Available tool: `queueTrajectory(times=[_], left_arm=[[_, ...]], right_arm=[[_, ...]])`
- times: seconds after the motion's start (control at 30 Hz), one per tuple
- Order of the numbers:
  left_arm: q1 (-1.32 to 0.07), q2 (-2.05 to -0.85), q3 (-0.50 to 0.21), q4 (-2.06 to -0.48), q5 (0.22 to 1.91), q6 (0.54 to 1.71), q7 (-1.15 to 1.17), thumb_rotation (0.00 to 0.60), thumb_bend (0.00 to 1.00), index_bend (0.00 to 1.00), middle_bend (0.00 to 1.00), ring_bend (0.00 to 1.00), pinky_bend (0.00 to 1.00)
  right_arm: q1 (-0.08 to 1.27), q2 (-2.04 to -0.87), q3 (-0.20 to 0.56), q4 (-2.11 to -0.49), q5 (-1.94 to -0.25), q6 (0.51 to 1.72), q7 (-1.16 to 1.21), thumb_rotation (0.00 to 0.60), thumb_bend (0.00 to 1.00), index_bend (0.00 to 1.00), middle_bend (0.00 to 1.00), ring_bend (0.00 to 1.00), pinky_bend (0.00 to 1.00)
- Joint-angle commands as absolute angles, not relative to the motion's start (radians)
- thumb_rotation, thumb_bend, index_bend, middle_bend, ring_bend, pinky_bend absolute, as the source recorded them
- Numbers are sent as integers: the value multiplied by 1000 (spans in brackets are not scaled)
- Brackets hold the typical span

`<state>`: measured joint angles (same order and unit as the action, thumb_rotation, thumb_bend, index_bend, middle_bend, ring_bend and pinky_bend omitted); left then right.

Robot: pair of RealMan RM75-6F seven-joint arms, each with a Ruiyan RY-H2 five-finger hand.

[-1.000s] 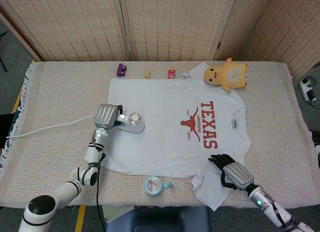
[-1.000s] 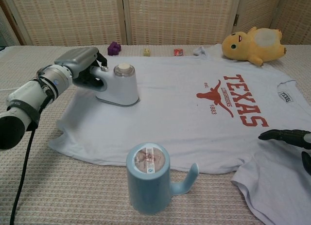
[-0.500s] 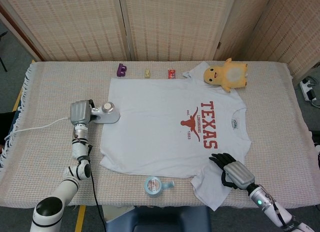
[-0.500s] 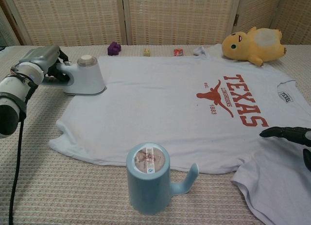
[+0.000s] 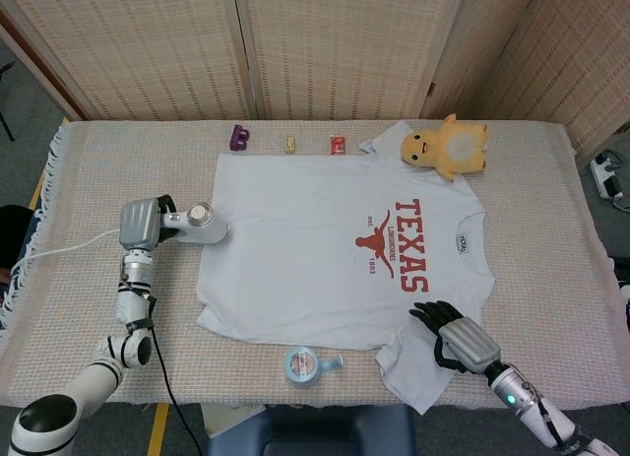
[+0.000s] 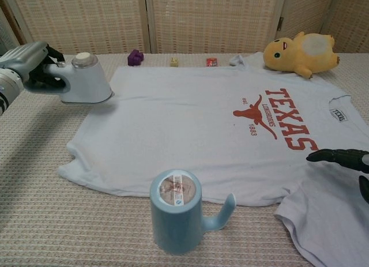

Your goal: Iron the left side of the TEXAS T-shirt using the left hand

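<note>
The white TEXAS T-shirt (image 5: 335,249) (image 6: 190,123) lies flat on the table with its red print toward the right. My left hand (image 5: 139,223) (image 6: 23,62) grips the handle of the white iron (image 5: 200,226) (image 6: 83,82). The iron is in the air over the shirt's left edge. My right hand (image 5: 458,340) (image 6: 346,163) rests on the shirt's lower right sleeve with its dark fingers spread and nothing in them.
A light blue mug (image 5: 307,362) (image 6: 177,210) lies just in front of the shirt's hem. A yellow plush toy (image 5: 448,146) (image 6: 301,51) sits at the shirt's far right corner. Small purple (image 5: 240,135), yellow (image 5: 289,144) and red (image 5: 338,144) toys line the back. The iron's cord (image 5: 69,251) trails left.
My left hand has slid the iron leftward across the shirt's left part and lifted it at the shirt's left edge. The right hand has stayed still.
</note>
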<state>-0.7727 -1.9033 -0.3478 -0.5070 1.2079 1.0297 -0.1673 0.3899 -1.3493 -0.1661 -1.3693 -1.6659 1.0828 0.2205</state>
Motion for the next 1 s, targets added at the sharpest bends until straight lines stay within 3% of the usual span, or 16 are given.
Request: queueTrajectory(times=[0.03, 0.2, 0.37, 0.67, 1.0], left_arm=[[-682, -1780, -245, -780, 1318, 1149, -174, 600, 447, 985, 1000, 871, 779], [-646, -1725, -181, -982, 1370, 1182, -77, 600, 447, 985, 1000, 872, 779], [-622, -1709, -128, -1063, 1411, 1202, -6, 600, 447, 983, 1000, 870, 779], [-555, -1727, -63, -972, 1446, 1243, 0, 600, 448, 984, 1000, 869, 779], [-434, -1634, -13, -980, 1438, 1294, -42, 600, 448, 977, 1000, 865, 779]], right_arm=[[389, -1349, -165, -1370, -1666, 1085, 221, 316, 995, 0, 13, 0, 0], [387, -1348, -165, -1370, -1663, 1088, 224, 314, 995, 0, 13, 0, 0], [389, -1349, -164, -1370, -1664, 1085, 225, 316, 994, 0, 13, 0, 0], [394, -1355, -163, -1370, -1669, 1084, 230, 315, 994, 0, 13, 0, 0], [399, -1356, -159, -1374, -1670, 1083, 233, 313, 995, 0, 13, 0, 0]])
